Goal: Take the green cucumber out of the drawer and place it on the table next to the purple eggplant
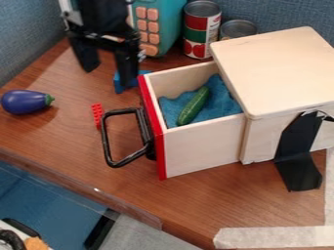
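The open wooden drawer (202, 149) juts out of its box, and the black gripper (108, 71) hangs beyond its far front corner, fingers spread apart with nothing between them. The blue block (119, 84) is the thing nearest to it, by that same corner of the drawer, next to the tip of the finger closer to the drawer; I can't tell from here whether they touch. Inside the drawer, a green cucumber (194, 106) lies on blue cloth (224, 97). In front of the drawer's red face, near its black handle (107, 141), is a small red brick (98, 116), with a purple eggplant (23, 102) farther out. Two cans (197, 45) stand behind the drawer.
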Robot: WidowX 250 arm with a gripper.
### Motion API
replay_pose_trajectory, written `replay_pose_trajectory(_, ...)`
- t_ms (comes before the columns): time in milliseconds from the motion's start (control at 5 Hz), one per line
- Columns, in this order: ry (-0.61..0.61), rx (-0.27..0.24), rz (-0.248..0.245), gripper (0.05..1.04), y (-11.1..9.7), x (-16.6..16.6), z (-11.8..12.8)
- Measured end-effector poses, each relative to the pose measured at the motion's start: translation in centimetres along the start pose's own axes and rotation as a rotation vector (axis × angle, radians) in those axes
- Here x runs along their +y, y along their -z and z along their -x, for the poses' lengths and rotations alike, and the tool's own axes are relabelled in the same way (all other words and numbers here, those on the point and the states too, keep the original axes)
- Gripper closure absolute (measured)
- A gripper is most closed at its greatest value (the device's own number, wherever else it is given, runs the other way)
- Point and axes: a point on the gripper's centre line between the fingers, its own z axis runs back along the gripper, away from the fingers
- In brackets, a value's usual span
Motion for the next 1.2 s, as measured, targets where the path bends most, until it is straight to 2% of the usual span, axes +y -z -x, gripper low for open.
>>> replay_pose_trajectory(200, 0.042, -0.018, 0.001, 0.083, -0.2, -1.8, -1.0)
replay_pose_trajectory(600, 0.103, -0.033, -0.017, 0.083, 1.0, -4.6, -2.9)
replay_pose_trajectory(800, 0.143, -0.059, -0.024, 0.083, 1.8, -5.0, -3.7)
replay_pose_trajectory(1000, 0.221, -0.131, 0.004, 0.083, 1.8, -5.5, -4.7)
replay_pose_trajectory(1200, 0.268, -0.172, 0.054, 0.083, 2.4, -4.5, -4.9)
